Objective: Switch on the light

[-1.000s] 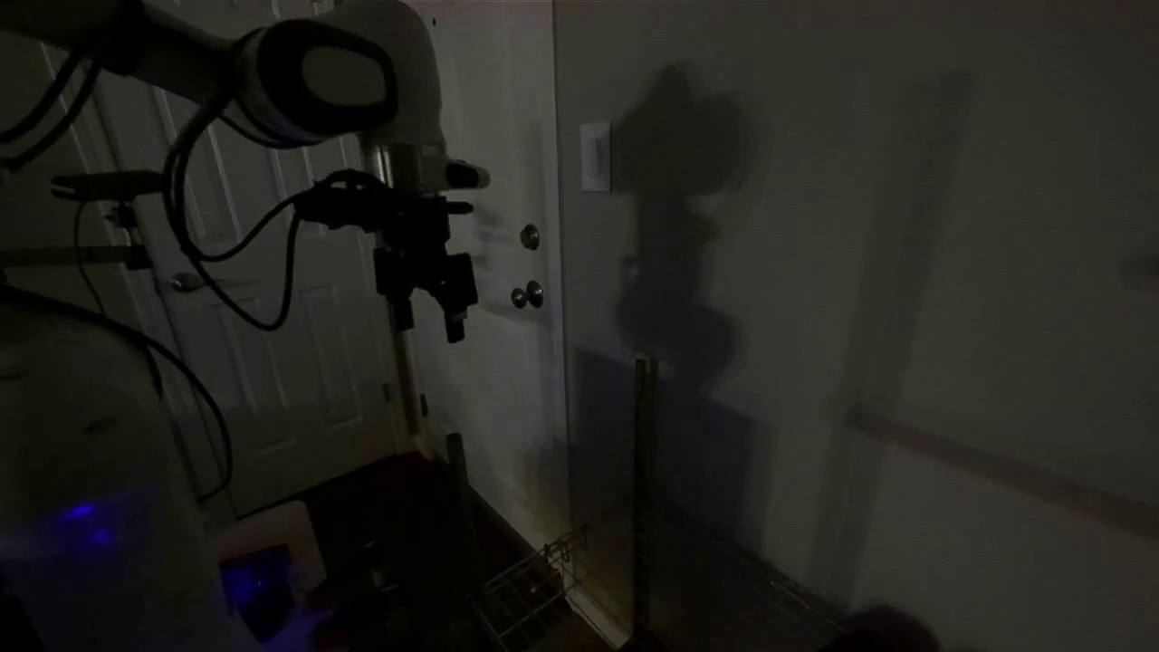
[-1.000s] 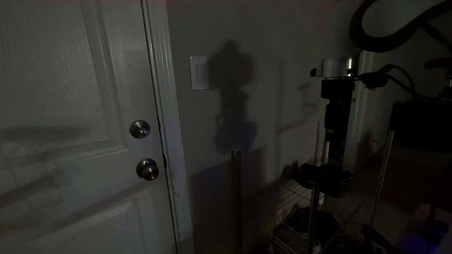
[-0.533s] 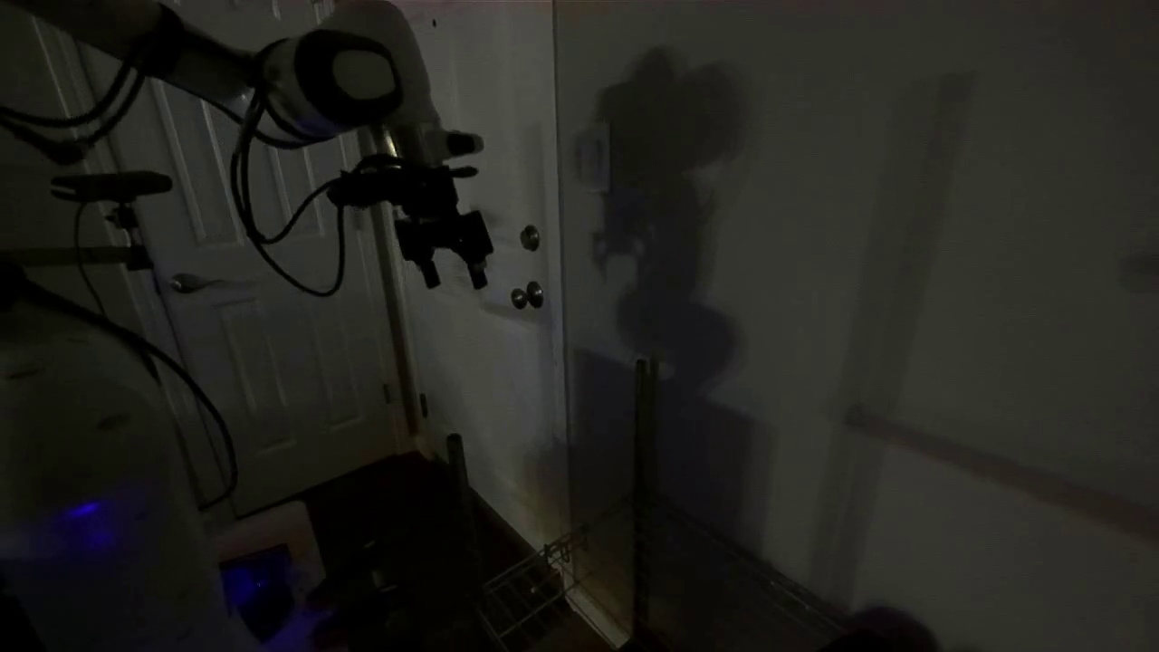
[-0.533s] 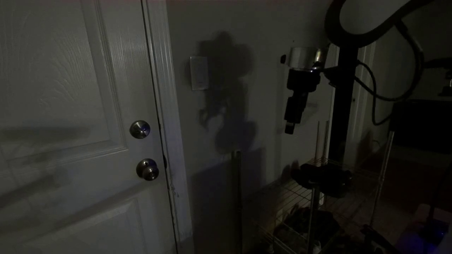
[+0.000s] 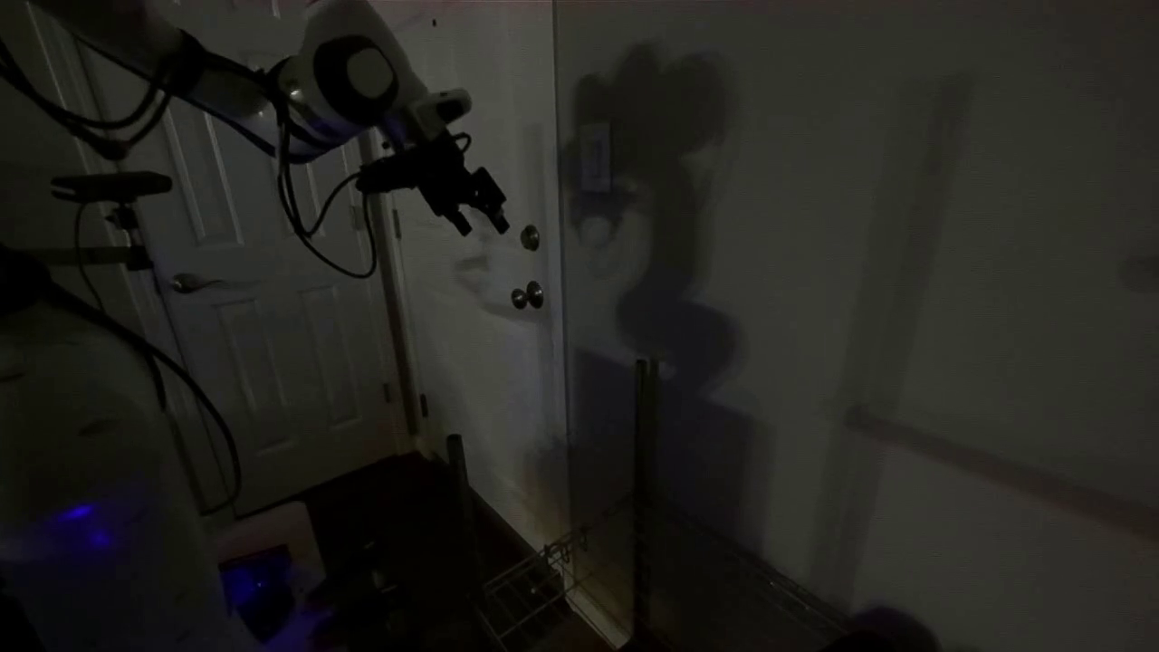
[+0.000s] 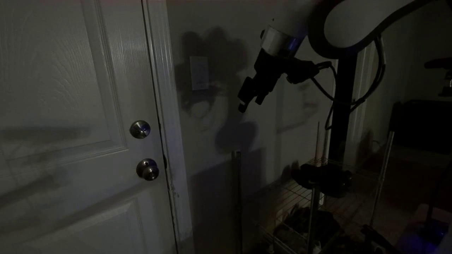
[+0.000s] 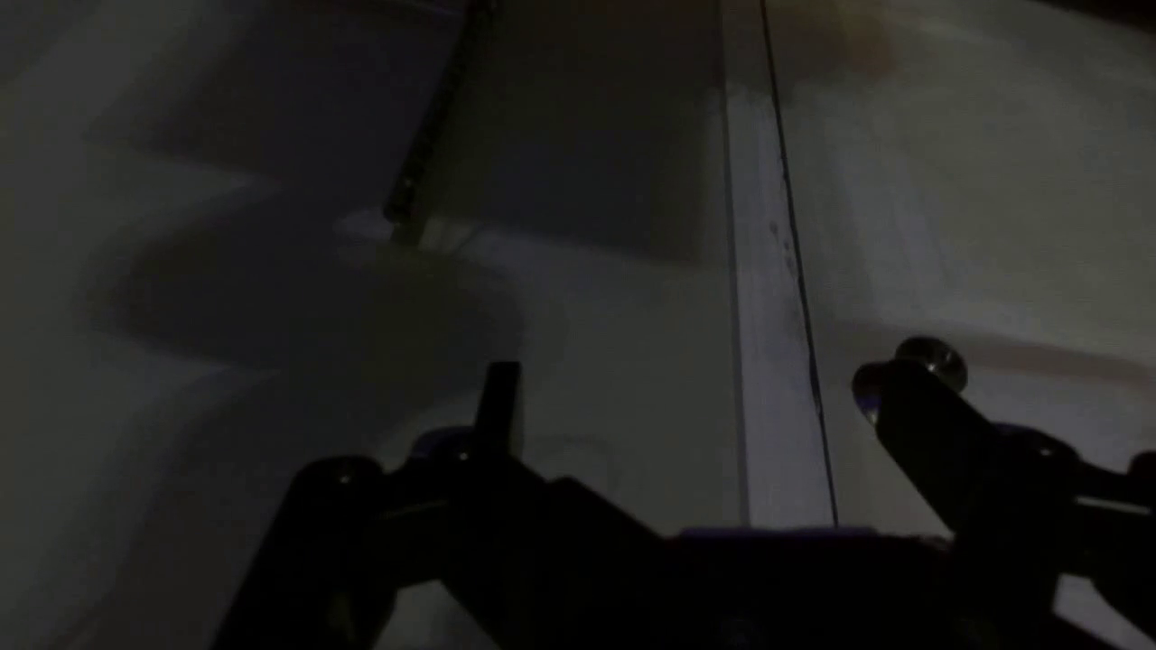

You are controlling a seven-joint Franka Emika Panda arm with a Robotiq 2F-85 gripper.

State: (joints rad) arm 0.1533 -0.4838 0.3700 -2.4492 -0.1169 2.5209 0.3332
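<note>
Light switch (image 5: 595,158), one; claw (image 5: 483,226), one

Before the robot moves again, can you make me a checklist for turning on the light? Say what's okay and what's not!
1. Is the switch plate in sight? Ok: both exterior views show it, though the wrist view does not.
2. Is the end effector empty? Ok: it is open with nothing held.
3. Is the end effector at the switch plate? Not ok: a gap shows in both exterior views.
4. Is the end effector off the door knob? Ok: they stand apart in both exterior views.
5. Is it bright enough to see well? Not ok: every view is very dim.
6. Which way is the switch plate pressed? Cannot tell: too dark.
</note>
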